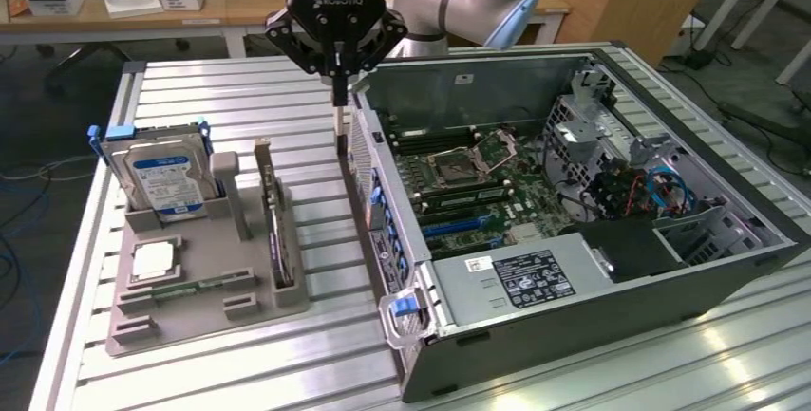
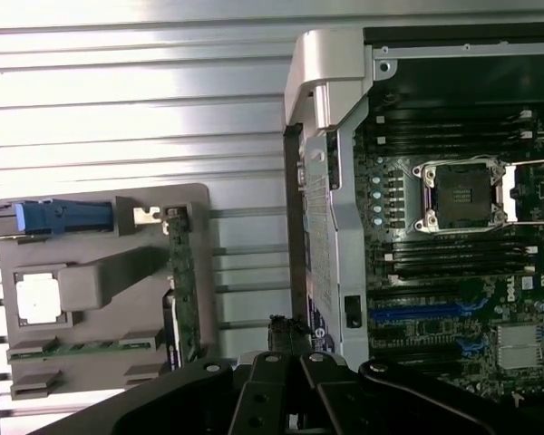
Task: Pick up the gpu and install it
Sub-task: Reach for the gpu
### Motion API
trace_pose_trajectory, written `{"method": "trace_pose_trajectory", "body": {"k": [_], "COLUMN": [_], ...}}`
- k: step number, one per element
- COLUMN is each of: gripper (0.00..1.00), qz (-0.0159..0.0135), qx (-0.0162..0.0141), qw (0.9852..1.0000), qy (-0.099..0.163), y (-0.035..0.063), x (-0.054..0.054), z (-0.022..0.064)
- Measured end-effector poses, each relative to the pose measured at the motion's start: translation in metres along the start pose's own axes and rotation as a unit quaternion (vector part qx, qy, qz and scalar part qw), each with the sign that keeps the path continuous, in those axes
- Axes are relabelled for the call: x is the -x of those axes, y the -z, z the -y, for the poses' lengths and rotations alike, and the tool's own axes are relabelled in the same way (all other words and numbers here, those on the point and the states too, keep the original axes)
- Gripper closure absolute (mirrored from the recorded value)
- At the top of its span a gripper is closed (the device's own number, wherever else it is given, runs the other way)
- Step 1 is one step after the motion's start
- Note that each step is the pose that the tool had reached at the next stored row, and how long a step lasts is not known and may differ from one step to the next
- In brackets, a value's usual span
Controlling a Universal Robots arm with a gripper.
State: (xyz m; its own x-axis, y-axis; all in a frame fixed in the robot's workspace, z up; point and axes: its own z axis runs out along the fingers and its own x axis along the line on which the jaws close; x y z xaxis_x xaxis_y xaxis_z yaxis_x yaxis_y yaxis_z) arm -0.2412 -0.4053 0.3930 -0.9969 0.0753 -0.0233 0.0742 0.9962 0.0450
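Hovering with the end effector (image 1: 340,98) drawn narrow, fingers pressed flat together and gripping nothing. Pointing it straight down over the strip of ribbed metal surface (image 1: 241,88) between the grey holder (image 1: 190,316) and the open computer case (image 1: 571,345), close to the case's far corner on the exterior view's left.

Leaving the graphics card (image 1: 269,207) standing on its long edge in a slot along the holder's right side, nearer than the end effector, apart from it and untouched. In the wrist view, showing that card as a thin green strip beside the holder's edge, with the case wall just across the bare gap.

Sharing the holder with a hard drive (image 1: 159,178) standing upright at the far left, a square processor chip (image 1: 152,261) lying flat nearer, and a narrow green memory stick (image 1: 190,288) standing on its long edge near the front.

Lying on its side on the exterior view's right, the case opening upward and exposing the motherboard (image 1: 488,188), the processor socket (image 1: 457,166) and the blue slots (image 1: 457,226) nearer along the board. Carrying a blue latch (image 1: 403,305) at the near left corner of the case.
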Motion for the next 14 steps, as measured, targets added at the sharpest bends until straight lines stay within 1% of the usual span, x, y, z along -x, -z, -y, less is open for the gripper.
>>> {"method": "trace_pose_trajectory", "body": {"k": [14], "gripper": [0.9], "qz": [0.0], "qx": [0.0], "qw": [1.0], "qy": [0.0], "y": [0.0002], "x": [-0.011], "z": [0.0017]}}
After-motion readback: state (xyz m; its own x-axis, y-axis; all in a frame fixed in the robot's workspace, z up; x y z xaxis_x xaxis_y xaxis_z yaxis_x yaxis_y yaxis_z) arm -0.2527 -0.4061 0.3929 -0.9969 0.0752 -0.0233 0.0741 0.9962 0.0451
